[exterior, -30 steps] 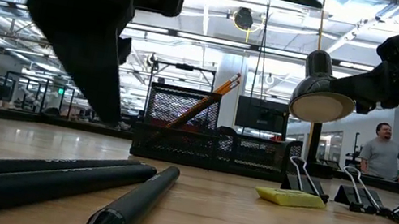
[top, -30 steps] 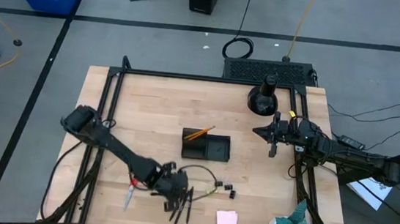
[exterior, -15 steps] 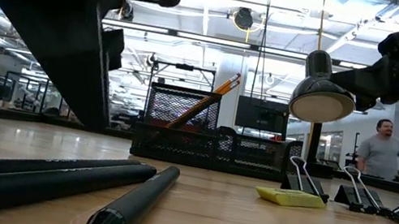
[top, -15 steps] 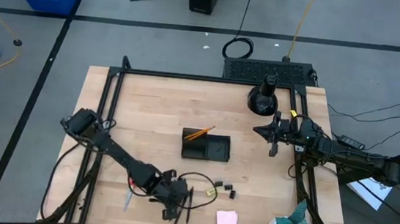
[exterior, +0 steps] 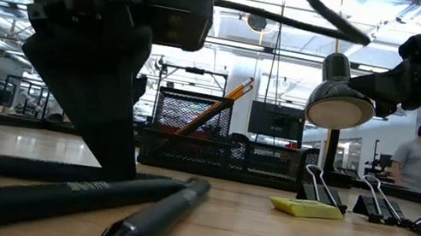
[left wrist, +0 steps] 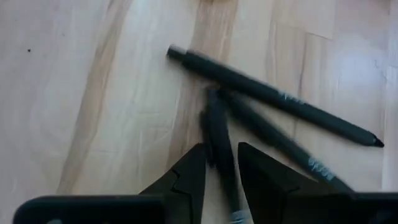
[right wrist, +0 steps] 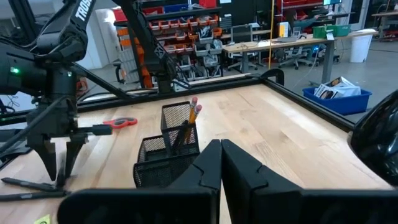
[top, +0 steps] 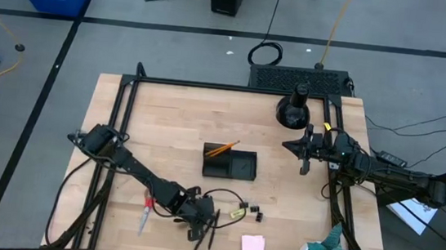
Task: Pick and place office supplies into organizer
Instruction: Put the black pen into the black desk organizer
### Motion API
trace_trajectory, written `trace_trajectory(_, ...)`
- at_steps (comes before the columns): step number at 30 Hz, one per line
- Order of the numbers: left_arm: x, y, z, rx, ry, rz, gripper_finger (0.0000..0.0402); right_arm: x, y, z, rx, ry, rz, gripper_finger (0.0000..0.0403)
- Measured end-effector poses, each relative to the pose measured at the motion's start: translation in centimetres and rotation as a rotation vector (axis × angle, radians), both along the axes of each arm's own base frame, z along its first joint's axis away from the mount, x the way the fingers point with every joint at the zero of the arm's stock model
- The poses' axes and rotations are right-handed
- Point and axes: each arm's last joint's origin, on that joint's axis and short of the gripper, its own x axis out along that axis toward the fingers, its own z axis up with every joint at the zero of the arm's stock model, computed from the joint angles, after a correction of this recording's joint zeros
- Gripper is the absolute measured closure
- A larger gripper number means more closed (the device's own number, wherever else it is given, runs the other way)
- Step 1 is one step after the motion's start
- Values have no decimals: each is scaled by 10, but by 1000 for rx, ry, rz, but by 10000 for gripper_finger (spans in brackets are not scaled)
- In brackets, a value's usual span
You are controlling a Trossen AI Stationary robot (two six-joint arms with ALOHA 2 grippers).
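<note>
Black pens (left wrist: 273,102) have been nudged apart as the left gripper (left wrist: 221,165), near the organizer (top: 230,163), dropped lower, fingers spread astride one; pinching comes next.

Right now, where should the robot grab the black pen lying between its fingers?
Grip the thin black pen on its plain round barrel, coming straight down from above. It lies flat on the wooden table, and the left end effector already straddles it, one finger on each side. Closing there looks best, though a second black pen lies close beside it.
</note>
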Motion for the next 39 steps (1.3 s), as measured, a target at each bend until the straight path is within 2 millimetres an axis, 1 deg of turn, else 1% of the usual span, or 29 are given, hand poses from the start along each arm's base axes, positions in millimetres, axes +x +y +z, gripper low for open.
trace_trajectory(7, -4, 2, -4, 36, 58, -28, 300, 0, 0, 0, 0, 1, 0, 399)
trace_trajectory(11, -13, 5, -8, 77, 155, -73, 300, 0, 0, 0, 0, 2, 0, 399)
trace_trajectory(14, -16, 6, -8, 87, 182, -80, 300, 0, 0, 0, 0, 1, 0, 399)
trace_trajectory(19, -14, 6, -9, 87, 165, -123, 300, 0, 0, 0, 0, 2, 0, 399)
trace_trajectory(29, -5, 15, -6, 45, 152, -128, 300, 0, 0, 0, 0, 2, 0, 399)
trace_trajectory(39, 2, 15, -4, 46, 74, -161, 300, 0, 0, 0, -3, 3, 0, 399)
